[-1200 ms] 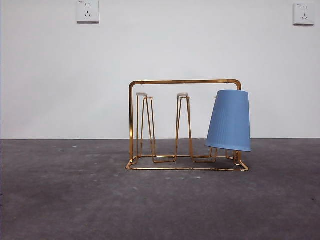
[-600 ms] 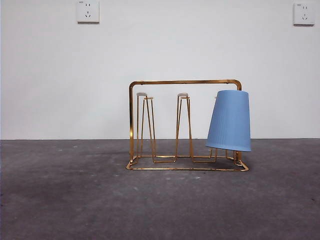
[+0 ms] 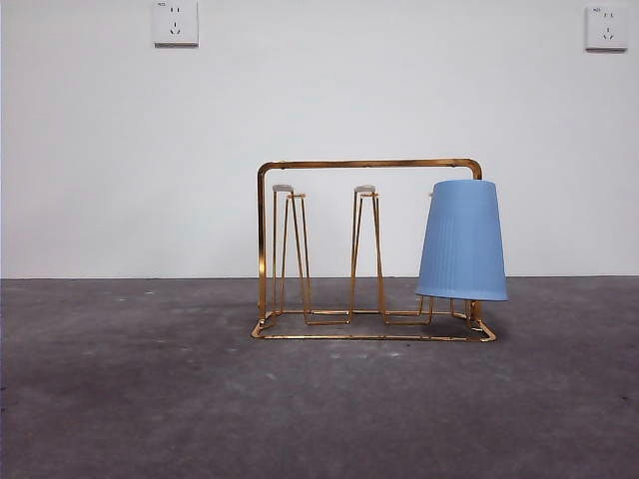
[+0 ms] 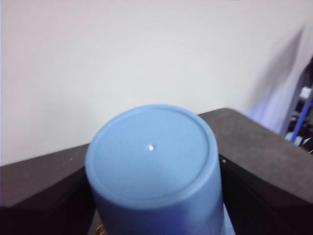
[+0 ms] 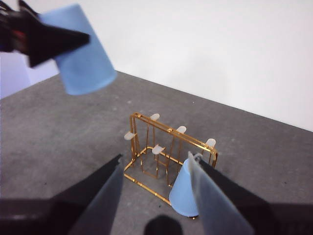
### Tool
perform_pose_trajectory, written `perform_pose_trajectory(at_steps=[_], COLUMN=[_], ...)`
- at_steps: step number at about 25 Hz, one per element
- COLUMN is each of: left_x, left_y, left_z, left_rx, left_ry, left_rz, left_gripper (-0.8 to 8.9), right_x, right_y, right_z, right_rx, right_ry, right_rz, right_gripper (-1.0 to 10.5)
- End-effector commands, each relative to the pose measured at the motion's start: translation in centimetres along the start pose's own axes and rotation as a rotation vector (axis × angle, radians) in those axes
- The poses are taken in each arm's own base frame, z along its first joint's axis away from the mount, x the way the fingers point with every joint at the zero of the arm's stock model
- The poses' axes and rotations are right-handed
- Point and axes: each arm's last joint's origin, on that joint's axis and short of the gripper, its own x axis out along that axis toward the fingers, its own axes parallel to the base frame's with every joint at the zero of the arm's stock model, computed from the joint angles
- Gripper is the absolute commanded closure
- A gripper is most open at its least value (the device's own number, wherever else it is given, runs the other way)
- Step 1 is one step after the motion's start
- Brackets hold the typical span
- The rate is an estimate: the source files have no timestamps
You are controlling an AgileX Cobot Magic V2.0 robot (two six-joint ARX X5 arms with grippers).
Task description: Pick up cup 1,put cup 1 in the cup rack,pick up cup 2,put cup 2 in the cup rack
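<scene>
The gold wire cup rack [image 3: 364, 164] stands on the table in the front view. One blue cup [image 3: 461, 239] sits upside down on its right-hand peg. Neither arm shows in the front view. In the left wrist view my left gripper [image 4: 154, 161] is shut on a second blue cup [image 4: 151, 152], held base toward the camera. The right wrist view shows the rack [image 5: 171, 131] with its cup [image 5: 183, 193] below my open, empty right gripper [image 5: 154, 157]. It also shows the second cup [image 5: 83, 54] held high in the air, away from the rack.
The dark grey table [image 3: 150, 399] runs back to a white wall with two sockets [image 3: 176, 22] [image 3: 606, 27]. The rack's left and middle pegs [image 3: 364, 190] are bare.
The cup on the rack has shifted slightly right and settled from a slight tilt to upright. The rack has not moved.
</scene>
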Motion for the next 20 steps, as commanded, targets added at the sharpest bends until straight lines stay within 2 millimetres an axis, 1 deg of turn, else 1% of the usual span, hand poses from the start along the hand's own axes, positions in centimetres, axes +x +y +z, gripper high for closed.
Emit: perform_pose_trajectory(at_steps=[1, 6, 12, 14, 20], left_x=[1.9, 4.9, 7.7, 8.5, 10.6], left_y=[0.4, 1.1, 1.8, 1.9, 1.9], left_z=[-2.1, -5.4, -7.5, -8.1, -10.4], left_rx=[0.034, 0.042, 0.051, 0.049, 0.068], left_ry=[0.039, 0.079, 0.126, 0.141, 0.212], left_rz=[0.041, 0.081, 0.115, 0.095, 0.103], left_gripper=[8.20, 8.20, 8.20, 8.20, 8.20], right_x=[0.0, 0.0, 0.0, 0.0, -0.1], right_y=[0.0, -0.1, -0.1, -0.1, -0.1], right_z=[-0.2, -0.7, -1.2, -1.4, -1.5], right_rx=[-0.002, -0.006, -0.016, -0.011, -0.003], right_ry=[0.015, 0.063, 0.117, 0.135, 0.145], right_rz=[-0.017, -0.029, -0.029, -0.030, -0.030], right_gripper=[7.2, 7.2, 7.2, 7.2, 7.2])
